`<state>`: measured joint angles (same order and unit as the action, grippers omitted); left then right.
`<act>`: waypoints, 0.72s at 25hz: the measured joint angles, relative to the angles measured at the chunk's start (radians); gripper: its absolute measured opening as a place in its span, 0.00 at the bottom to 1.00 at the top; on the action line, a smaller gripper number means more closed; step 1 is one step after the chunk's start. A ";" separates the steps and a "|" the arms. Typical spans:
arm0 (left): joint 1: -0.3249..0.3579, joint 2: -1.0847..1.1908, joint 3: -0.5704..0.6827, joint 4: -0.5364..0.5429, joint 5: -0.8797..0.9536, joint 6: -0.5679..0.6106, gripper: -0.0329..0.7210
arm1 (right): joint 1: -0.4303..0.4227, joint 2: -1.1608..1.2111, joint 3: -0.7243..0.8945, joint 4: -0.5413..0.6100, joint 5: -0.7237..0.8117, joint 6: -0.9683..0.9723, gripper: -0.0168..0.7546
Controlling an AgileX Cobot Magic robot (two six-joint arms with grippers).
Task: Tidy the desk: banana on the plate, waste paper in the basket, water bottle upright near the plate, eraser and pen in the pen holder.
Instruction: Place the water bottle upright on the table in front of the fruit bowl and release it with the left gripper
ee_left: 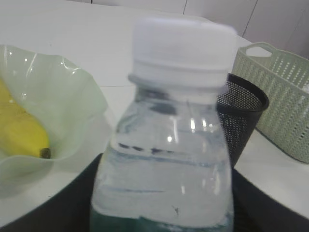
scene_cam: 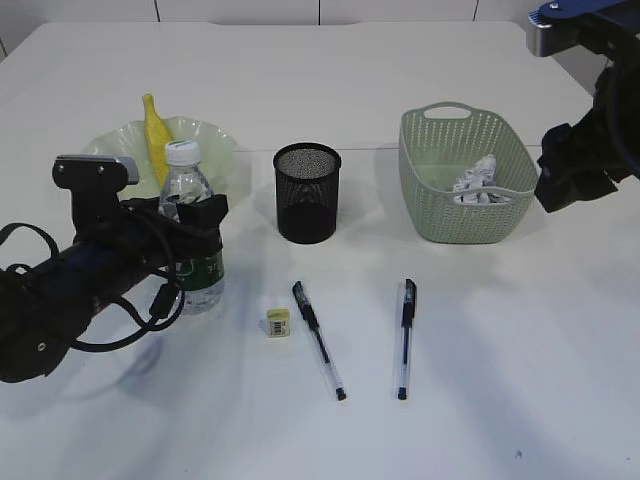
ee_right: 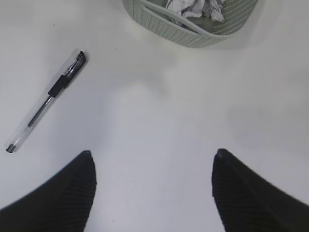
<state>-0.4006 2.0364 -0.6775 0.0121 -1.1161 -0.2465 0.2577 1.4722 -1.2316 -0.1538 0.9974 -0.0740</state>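
The water bottle [scene_cam: 186, 188] stands upright on the desk [scene_cam: 500, 400] just in front of the plate [scene_cam: 215, 135], and my left gripper [scene_cam: 195, 218] is shut on its body. In the left wrist view the bottle [ee_left: 169, 159] fills the frame between the dark fingers [ee_left: 63, 208]. The banana [scene_cam: 155, 130] lies in the plate. The waste paper [scene_cam: 477, 180] sits in the basket [scene_cam: 420, 190]. The eraser [scene_cam: 278, 322] and two pens [scene_cam: 318, 338] [scene_cam: 406, 335] lie on the desk in front of the black pen holder [scene_cam: 307, 195]. My right gripper [scene_cam: 550, 185] hangs open and empty to the right of the basket.
In the right wrist view one pen [ee_right: 46, 104] lies at the left, the basket [ee_right: 159, 21] with paper [ee_right: 193, 7] is at the top, and bare desk shows between the open right gripper [ee_right: 152, 154] fingers. The pen holder [ee_left: 241, 111] stands to the right of the bottle.
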 joint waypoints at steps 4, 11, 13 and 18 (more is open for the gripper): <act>0.007 0.033 -0.018 -0.012 -0.033 0.002 0.58 | 0.000 0.000 0.000 -0.002 0.002 0.000 0.74; 0.014 0.059 -0.023 -0.012 -0.078 0.018 0.59 | 0.000 0.000 0.000 -0.008 0.004 0.000 0.74; 0.014 0.059 -0.023 -0.012 -0.078 0.033 0.61 | 0.000 0.000 0.000 -0.010 0.004 0.000 0.74; 0.014 0.059 -0.023 -0.012 -0.078 0.044 0.65 | 0.000 0.000 0.000 -0.014 0.004 0.000 0.74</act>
<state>-0.3869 2.0955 -0.7005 0.0000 -1.1945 -0.2025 0.2577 1.4722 -1.2316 -0.1681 1.0012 -0.0740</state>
